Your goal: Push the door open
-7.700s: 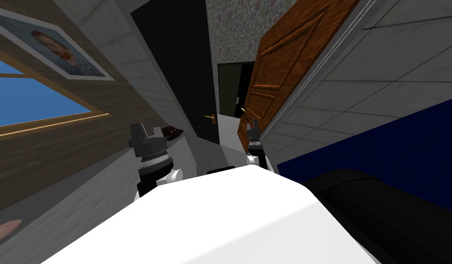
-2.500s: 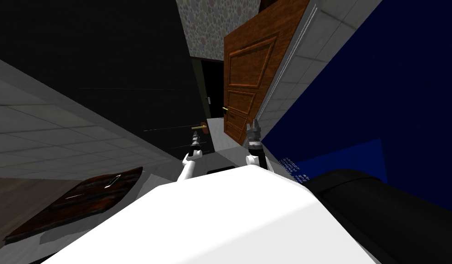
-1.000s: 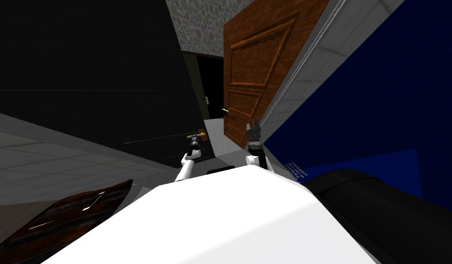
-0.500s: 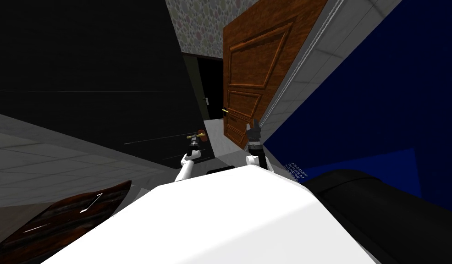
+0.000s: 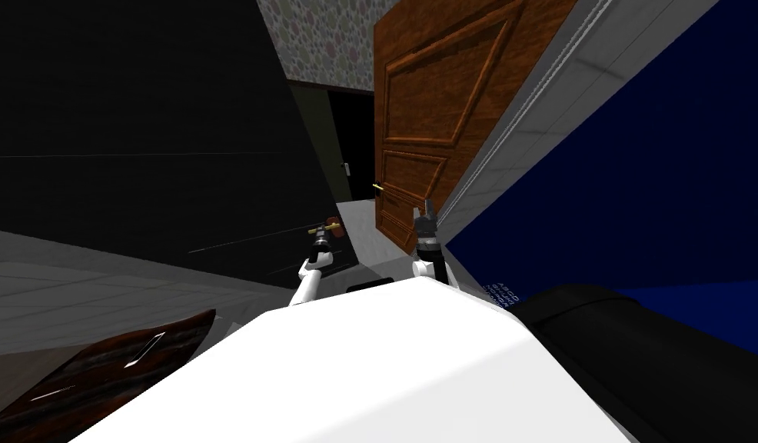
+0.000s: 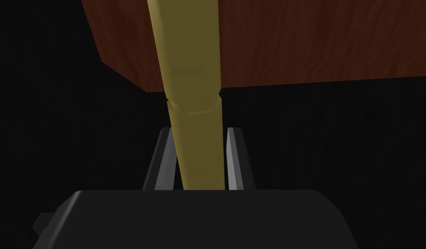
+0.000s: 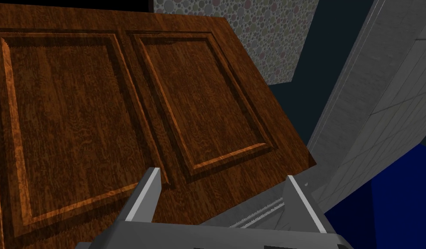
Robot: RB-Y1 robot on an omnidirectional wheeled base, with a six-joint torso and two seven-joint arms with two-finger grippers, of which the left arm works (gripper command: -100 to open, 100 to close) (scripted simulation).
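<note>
A black door leaf (image 5: 177, 138) takes up the left of the head view, with a brass lever handle (image 5: 321, 229) on a red-brown plate (image 5: 337, 225) near its edge. My left gripper (image 5: 321, 238) is at that handle. In the left wrist view the brass handle (image 6: 192, 86) runs between the two fingers (image 6: 166, 160), which lie close along its sides, with the red-brown plate (image 6: 294, 39) behind. My right gripper (image 5: 425, 212) is raised and open, facing a brown panelled wooden door (image 7: 78, 108) that stands ajar on the right; nothing is between its fingers (image 7: 221, 174).
Between the two doors a narrow passage leads to a dark doorway (image 5: 357, 146) under spotted wallpaper (image 5: 324, 38). A blue surface (image 5: 639, 192) and a grey tiled wall (image 5: 516, 131) close the right side. A dark brown piece of furniture (image 5: 101, 377) lies low at my left.
The whole head view has shifted: the brown door looms a little larger and the black door's handle sits slightly further left. My left gripper stays on the handle; the right arm holds still.
</note>
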